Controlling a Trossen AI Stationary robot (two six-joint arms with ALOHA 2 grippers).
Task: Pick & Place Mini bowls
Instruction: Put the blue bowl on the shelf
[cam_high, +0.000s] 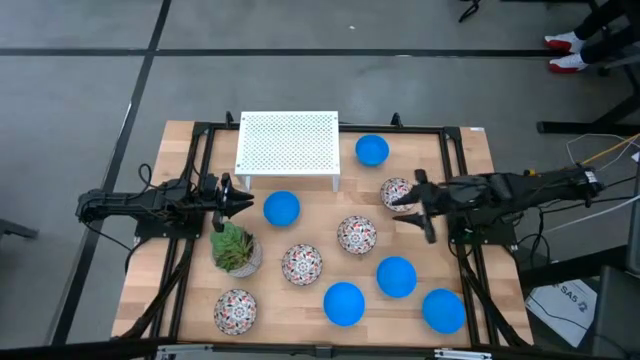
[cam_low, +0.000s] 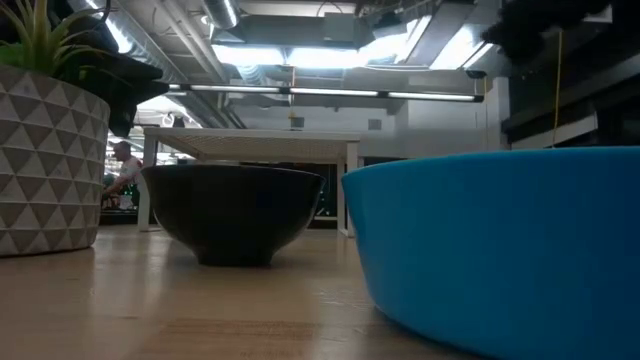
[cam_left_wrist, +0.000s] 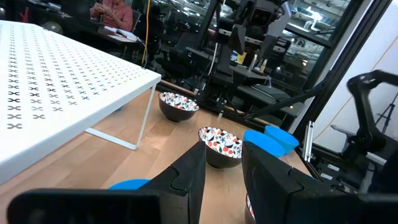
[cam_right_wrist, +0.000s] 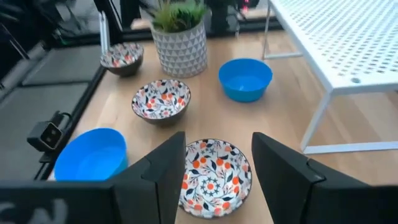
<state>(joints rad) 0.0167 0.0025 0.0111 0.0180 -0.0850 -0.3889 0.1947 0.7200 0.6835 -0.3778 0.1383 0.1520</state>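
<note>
Mini bowls are scattered over the wooden surface (cam_high: 470, 160) in two kinds, blue and floral. From above I count five blue ones and four floral ones. My right gripper (cam_high: 412, 203) hovers with its fingers spread and holding nothing; a floral bowl (cam_high: 396, 192) sits directly below them, and in my right wrist camera a different floral bowl shows in the gap between the two fingers, untouched. Ahead of those fingers I see another floral bowl (cam_right_wrist: 161, 99), a blue bowl (cam_right_wrist: 245, 78) beside the leg of the white perforated rack (cam_high: 288, 148), and a second blue bowl (cam_right_wrist: 92, 154) off to one side. My left gripper (cam_high: 243, 203) also hangs with its fingers parted and nothing between them; the blue bowl (cam_high: 282, 208) lies just past their tips, and the potted succulent (cam_high: 235, 248) stands just beside them. Through the left wrist camera, two floral bowls (cam_left_wrist: 221, 145) and (cam_left_wrist: 178, 106) sit ahead of the fingers. The remaining bowls lie well apart from both sets of fingers: a blue one (cam_high: 372, 150) next to the rack, floral ones (cam_high: 357, 235), (cam_high: 302, 265) and (cam_high: 235, 310), and blue ones (cam_high: 397, 277), (cam_high: 344, 303) and (cam_high: 443, 310). From surface height a blue bowl (cam_low: 500, 245) fills the near foreground beside a bowl in shadow (cam_low: 232, 212).
</note>
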